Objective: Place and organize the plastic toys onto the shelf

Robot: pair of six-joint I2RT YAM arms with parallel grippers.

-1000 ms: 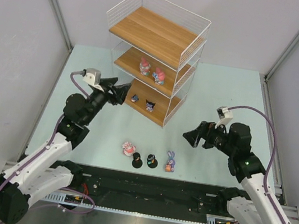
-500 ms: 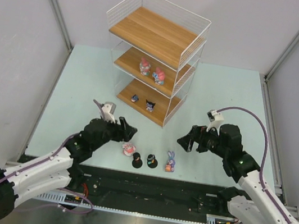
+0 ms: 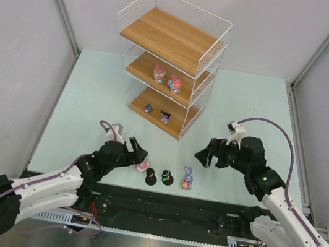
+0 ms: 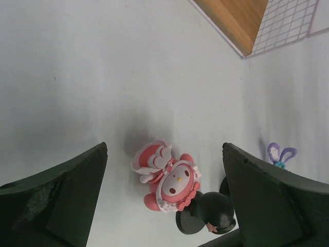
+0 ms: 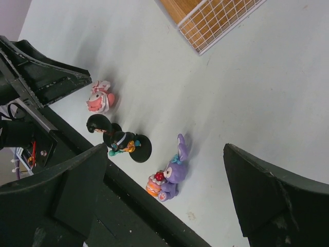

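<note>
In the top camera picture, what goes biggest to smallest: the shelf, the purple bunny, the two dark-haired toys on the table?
1. shelf, by far
2. purple bunny
3. left dark-haired toy and right dark-haired toy: they look alike, so no ranking

Your pale green surface [image 3: 93, 100] carries the white wire shelf [image 3: 207, 58] toward its far side, set at an angle to the edges. On the shelf's middle board [image 3: 142, 63] you have a pink-and-white toy [image 3: 159, 72] just beside a second pink-and-white toy [image 3: 174, 84]. The bottom board [image 3: 173, 127] holds a small pale toy [image 3: 148, 108] near a dark toy [image 3: 165, 117]. Along the near edge of the surface, well apart from the shelf, runs a row: a pink toy [image 4: 169, 182] at the left, then a dark-haired toy [image 3: 151, 176] and another dark-haired toy [image 3: 167, 178], each on a round black base, and a purple bunny [image 3: 187, 179] at the right.
</note>
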